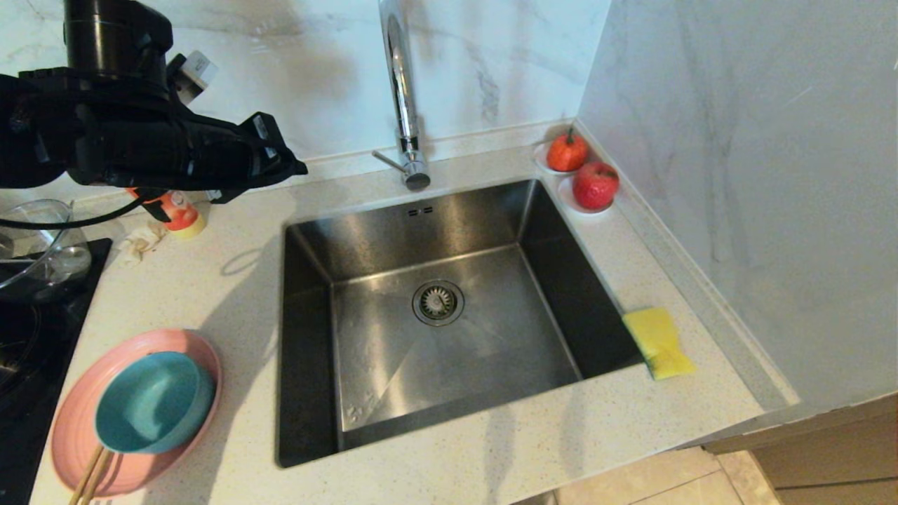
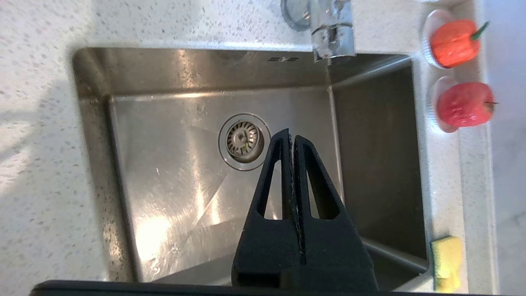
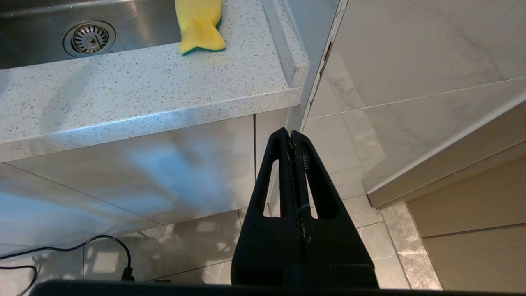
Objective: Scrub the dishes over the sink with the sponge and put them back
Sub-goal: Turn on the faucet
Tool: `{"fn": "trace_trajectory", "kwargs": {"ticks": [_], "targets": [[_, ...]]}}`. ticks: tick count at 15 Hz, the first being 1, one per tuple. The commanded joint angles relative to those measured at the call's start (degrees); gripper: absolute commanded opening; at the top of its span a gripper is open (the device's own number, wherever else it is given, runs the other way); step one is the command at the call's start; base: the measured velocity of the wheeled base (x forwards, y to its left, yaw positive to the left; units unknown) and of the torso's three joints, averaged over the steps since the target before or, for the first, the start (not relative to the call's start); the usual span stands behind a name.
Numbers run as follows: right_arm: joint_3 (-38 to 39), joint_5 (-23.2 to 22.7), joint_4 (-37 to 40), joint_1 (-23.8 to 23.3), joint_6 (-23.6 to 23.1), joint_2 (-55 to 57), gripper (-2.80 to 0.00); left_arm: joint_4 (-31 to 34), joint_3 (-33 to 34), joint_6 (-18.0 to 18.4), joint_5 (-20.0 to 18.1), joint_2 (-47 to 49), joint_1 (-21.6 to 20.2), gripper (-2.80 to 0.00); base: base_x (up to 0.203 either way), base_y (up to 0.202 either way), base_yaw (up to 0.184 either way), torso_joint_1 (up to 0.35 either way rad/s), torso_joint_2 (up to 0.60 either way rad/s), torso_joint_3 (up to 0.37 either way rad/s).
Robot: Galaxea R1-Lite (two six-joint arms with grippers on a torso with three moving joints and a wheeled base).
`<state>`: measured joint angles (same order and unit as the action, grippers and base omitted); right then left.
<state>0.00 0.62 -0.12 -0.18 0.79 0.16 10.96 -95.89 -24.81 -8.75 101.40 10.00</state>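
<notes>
- Head view: I have the left arm raised high at the back left, above the counter (image 1: 210,294) beside the sink (image 1: 435,308). Its gripper tip (image 1: 298,168) carries nothing. The teal bowl (image 1: 154,401) sits inside the pink plate (image 1: 74,428) at the front left corner of the counter, with chopsticks (image 1: 91,477) leaning on the plate rim. The sponge (image 1: 659,342) lies on the right rim of the sink, well apart from the dishes. A glass bowl (image 1: 38,242) stands on the far left, and two red fruits (image 1: 595,186) sit in the back right corner by the tap (image 1: 401,91). By my reading nothing has started: no dish lifted, sponge untouched.
- Left wrist view: the left gripper (image 2: 292,137) hangs above the basin, just beside the drain strainer (image 2: 242,140) as I see it, its fingers pressed together and empty.
- Right wrist view: the right gripper (image 3: 291,133) is parked just past the front right edge of the counter, above counter level, fingers also closed on nothing. The sponge shows up on the counter edge. Picking up, scrubbing and returning both dishes all remain.
</notes>
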Motion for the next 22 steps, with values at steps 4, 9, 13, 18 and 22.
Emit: {"fn": "trace_trajectory", "kwargs": {"ticks": [4,9,13,18,22], "targets": [[0.00,-0.01,-0.06,0.01,0.00,0.02,-2.80,0.03,-2.24,-0.28,-0.04,2.05,-0.06,-2.80,0.000,0.000,0.000,0.000,0.00,0.000],[0.00,-0.01,-0.06,0.01,0.00,0.02,-2.80,0.10,-2.98,-0.24,0.03,1.52,0.28,-2.80,0.000,0.000,0.000,0.000,0.00,0.000],[0.00,-0.01,-0.06,0.01,0.00,0.02,-2.80,0.03,-4.43,-0.24,0.05,2.53,0.29,-2.80,0.000,0.000,0.000,0.000,0.00,0.000],[0.00,-0.01,-0.06,0.01,0.00,0.02,-2.80,-1.10,-7.03,-1.09,0.10,5.86,0.24,-2.80,0.000,0.000,0.000,0.000,0.00,0.000],[0.00,-0.01,-0.06,0.01,0.00,0.02,-2.80,-1.66,-9.52,-2.16,0.05,8.66,0.21,-2.80,0.000,0.000,0.000,0.000,0.00,0.000]]}}
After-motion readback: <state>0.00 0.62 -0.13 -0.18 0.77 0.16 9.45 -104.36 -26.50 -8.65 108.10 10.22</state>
